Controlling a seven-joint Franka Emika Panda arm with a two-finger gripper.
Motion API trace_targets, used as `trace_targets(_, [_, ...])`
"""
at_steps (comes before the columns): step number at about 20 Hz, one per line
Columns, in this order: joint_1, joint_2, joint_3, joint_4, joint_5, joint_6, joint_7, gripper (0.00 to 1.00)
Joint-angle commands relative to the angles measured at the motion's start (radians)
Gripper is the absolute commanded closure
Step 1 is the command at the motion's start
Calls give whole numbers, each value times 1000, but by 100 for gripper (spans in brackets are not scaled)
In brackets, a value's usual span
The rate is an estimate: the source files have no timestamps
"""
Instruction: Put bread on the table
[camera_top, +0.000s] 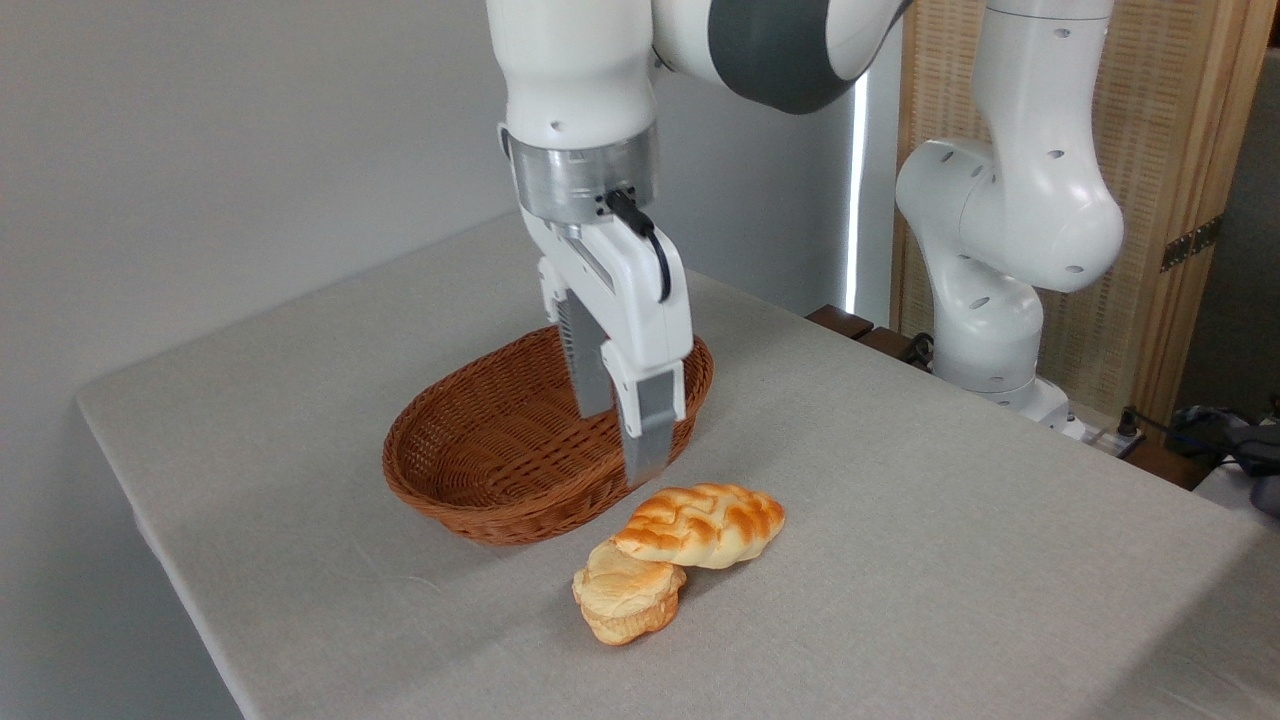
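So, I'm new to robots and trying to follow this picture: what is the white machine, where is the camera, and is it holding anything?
The white machine is a robot arm bolted beside the table. One fixed camera looks down at it from the table's front corner. At the arm's tip is the end effector, two grey fingers that pinch things; they stand apart and hold nothing, hanging above an empty brown basket. On the cloth in front lie the braided bread and a paler bun. The bread's end rests on the bun.
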Motion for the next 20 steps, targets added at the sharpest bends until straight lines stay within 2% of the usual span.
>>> trace_targets(1, [-6, 5, -16, 25, -31, 41, -109, 0])
trace_targets(3, [-6, 14, -34, 25, -31, 71, -154, 0])
trace_targets(7, [-6, 23, -34, 25, -31, 114, -353, 0])
trace_targets(11, [-6, 46, -62, 36, -26, 116, -385, 0])
trace_targets(14, [-3, 54, -62, 52, -31, 116, -503, 0])
trace_targets(20, [-5, 55, -63, 52, -31, 116, -504, 0])
